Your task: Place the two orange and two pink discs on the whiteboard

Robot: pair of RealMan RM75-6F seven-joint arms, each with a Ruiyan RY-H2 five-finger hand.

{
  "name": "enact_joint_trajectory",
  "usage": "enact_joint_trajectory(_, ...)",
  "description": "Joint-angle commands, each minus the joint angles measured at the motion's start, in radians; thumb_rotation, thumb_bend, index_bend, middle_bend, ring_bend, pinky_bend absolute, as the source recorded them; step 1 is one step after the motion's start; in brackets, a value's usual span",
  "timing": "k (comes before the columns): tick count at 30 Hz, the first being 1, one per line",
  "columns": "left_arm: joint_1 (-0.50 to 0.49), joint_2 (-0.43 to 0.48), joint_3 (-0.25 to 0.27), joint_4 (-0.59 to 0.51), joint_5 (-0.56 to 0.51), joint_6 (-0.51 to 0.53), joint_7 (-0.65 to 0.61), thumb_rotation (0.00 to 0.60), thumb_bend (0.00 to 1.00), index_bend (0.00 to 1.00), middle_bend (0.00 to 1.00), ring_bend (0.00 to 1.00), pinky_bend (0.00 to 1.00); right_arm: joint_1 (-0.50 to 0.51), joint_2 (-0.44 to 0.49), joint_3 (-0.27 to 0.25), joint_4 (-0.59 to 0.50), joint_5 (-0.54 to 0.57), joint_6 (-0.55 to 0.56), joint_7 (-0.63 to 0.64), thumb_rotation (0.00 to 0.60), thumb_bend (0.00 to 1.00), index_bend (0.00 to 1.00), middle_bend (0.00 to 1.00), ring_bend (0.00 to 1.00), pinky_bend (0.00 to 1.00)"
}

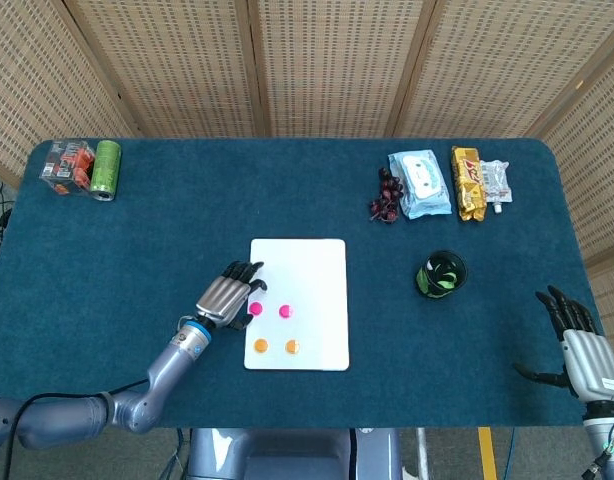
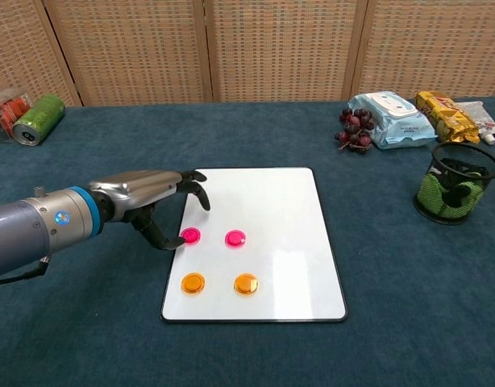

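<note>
Left hand (image 2: pixel 155 201) fingers spread, empty, beside the whiteboard's (image 2: pixel 280 201) pink disc (image 2: pixel 190 235) — right hand (image 1: pixel 577 340) open too.

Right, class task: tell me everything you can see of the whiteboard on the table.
The whiteboard is a flat white rectangle with rounded corners and a thin dark rim, lying flat on the blue cloth table near its middle. Its surface looks smooth and slightly glossy. Two pink discs sit in a row on its left part, with two orange discs in a row nearer the robot. The left hand hovers at its left edge, fingers spread above the corner.
</note>
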Motion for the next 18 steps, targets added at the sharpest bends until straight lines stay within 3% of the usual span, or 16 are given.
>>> enact_joint_trajectory(1, 0.011, 0.036, -0.010, -0.049, 0.027, 0.025, -0.024, 0.600, 0.36, 0.11, 0.00, 0.00, 0.00, 0.000, 0.000, 0.000, 0.000, 0.000, 0.000, 0.001, 0.600, 0.00, 0.02, 0.00, 0.00, 0.00)
enact_joint_trajectory(4, 0.033, 0.095, -0.018, -0.116, 0.063, 0.070, -0.048, 0.600, 0.34, 0.03, 0.00, 0.00, 0.00, 0.000, 0.000, 0.000, 0.001, -0.001, 0.002, 0.002, 0.600, 0.00, 0.02, 0.00, 0.00, 0.00)
enact_joint_trajectory(9, 0.115, 0.257, -0.008, -0.235, 0.153, 0.188, -0.112, 0.600, 0.26, 0.00, 0.00, 0.00, 0.00, -0.001, -0.002, 0.001, 0.002, -0.003, 0.006, -0.001, 0.600, 0.00, 0.02, 0.00, 0.00, 0.00)
enact_joint_trajectory(18, 0.347, 0.479, 0.090, -0.252, 0.264, 0.413, -0.307, 0.600, 0.21, 0.00, 0.00, 0.00, 0.00, -0.004, -0.008, 0.001, -0.003, -0.003, 0.016, -0.030, 0.600, 0.00, 0.02, 0.00, 0.00, 0.00)
